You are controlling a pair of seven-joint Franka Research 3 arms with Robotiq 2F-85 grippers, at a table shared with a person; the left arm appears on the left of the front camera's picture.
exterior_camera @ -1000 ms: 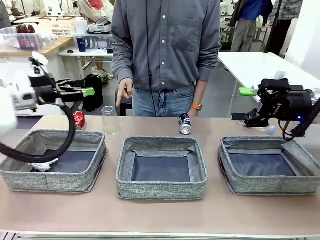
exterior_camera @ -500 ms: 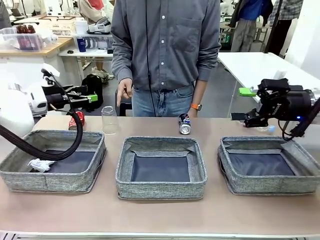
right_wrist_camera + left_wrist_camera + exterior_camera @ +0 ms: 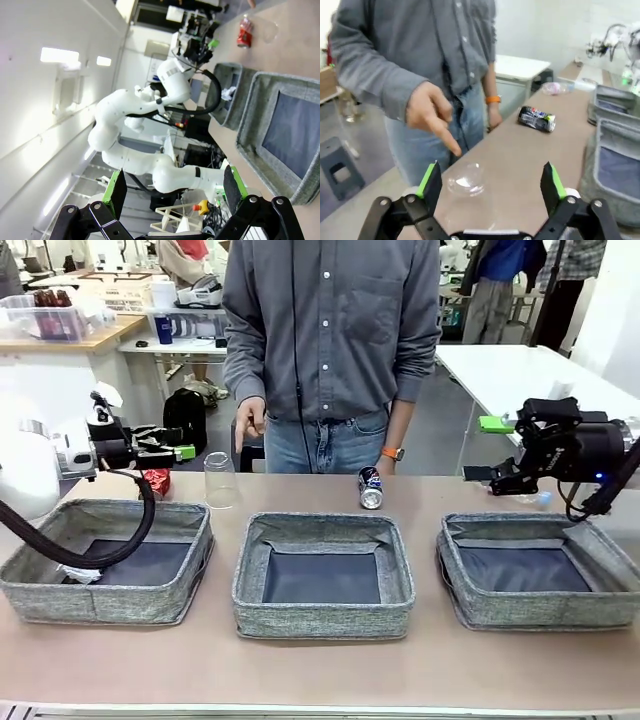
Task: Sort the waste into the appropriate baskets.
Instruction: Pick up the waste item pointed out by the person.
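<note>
The light brown desk (image 3: 320, 670) stands in a busy workroom, with white tables and cluttered shelves behind a person in a grey shirt at its far side. Three grey fabric baskets sit in a row on it: left (image 3: 110, 595), middle (image 3: 322, 620) and right (image 3: 540, 612).

The left end effector (image 3: 175, 445) hovers over the desk's far left corner with its fingers spread wide and nothing between them. The red can (image 3: 157, 481) lies just below and beside it. In the left wrist view the clear cup (image 3: 466, 180) stands on the desk ahead, framed between the green pads, with the person's hand (image 3: 427, 107) pointing down near it. The dark blue can (image 3: 370, 487) lies on its side behind the middle basket, well apart from both arms.

The right end effector (image 3: 485, 448) hangs beyond the right basket's far corner, likewise spread and empty.

What seems to be a crumpled white paper wad (image 3: 80, 573) lies in the left basket, partly hidden by a black cable.
</note>
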